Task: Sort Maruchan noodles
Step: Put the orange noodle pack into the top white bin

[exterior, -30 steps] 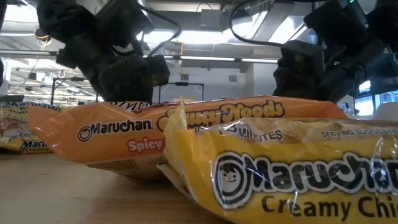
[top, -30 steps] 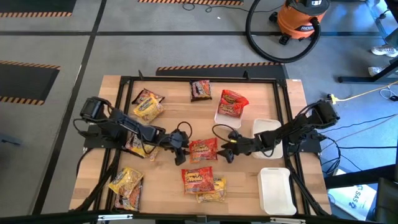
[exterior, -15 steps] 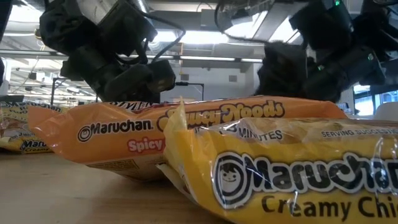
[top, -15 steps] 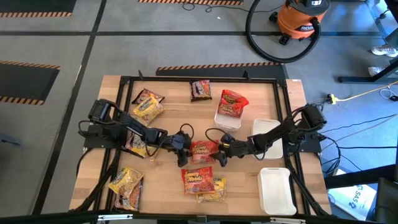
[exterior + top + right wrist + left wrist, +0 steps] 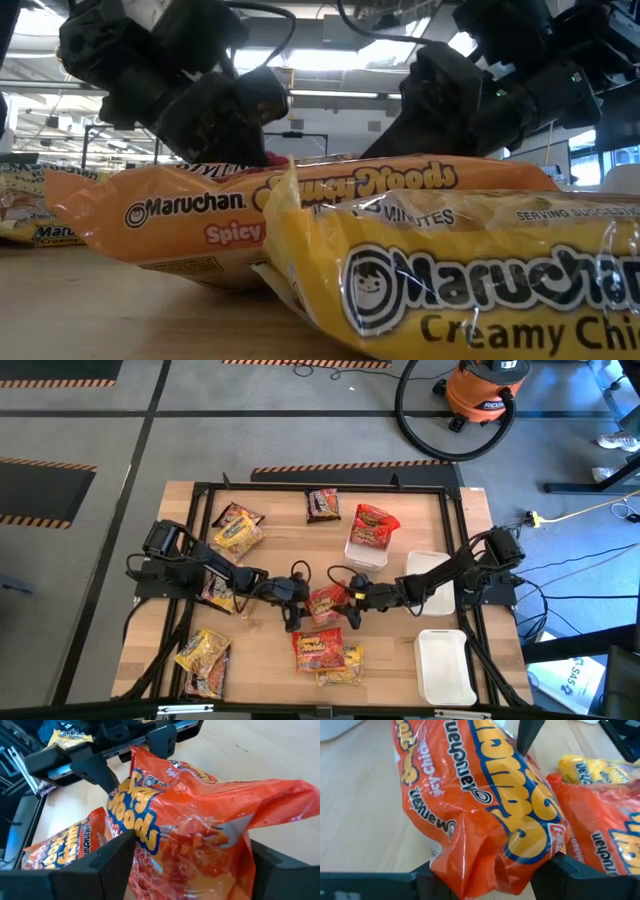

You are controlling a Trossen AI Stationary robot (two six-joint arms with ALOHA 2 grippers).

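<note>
An orange-red Maruchan packet point(image 5: 327, 603) sits at the table's middle between my two grippers. My left gripper point(image 5: 299, 604) holds its left end. My right gripper point(image 5: 352, 603) stands open at the right end, a finger on either side of it point(image 5: 200, 835). More noodle packets lie flat on the wood: a red one point(image 5: 318, 648) and a yellow one point(image 5: 340, 668) near the front edge, a yellow one point(image 5: 203, 655) at the front left, and a yellow-brown one point(image 5: 238, 528) and a dark one point(image 5: 322, 504) at the back. My left gripper pinches the packet's crumpled left end point(image 5: 470, 855) between its two fingers point(image 5: 427, 880), coming in slanting down from the table's left, along the packet. The packet is tilted; whether any of it rests on the wood, I cannot tell. My right gripper has the packet's right end between its fingers point(image 5: 117, 852); I cannot tell whether they touch it.
A red packet point(image 5: 372, 526) lies in a white tray point(image 5: 361, 552) at the back right. Two more white trays point(image 5: 430, 575) point(image 5: 445, 665) stand along the right side. Another packet point(image 5: 218, 592) lies under my left arm. A black frame point(image 5: 300, 488) borders the table.
My right gripper has moved toward the table's left and rolled, so that the packet's right end now stands between its open fingers. My left gripper has rolled and tipped downward. The packet has turned up out of its flat lie and looks narrower from above.
</note>
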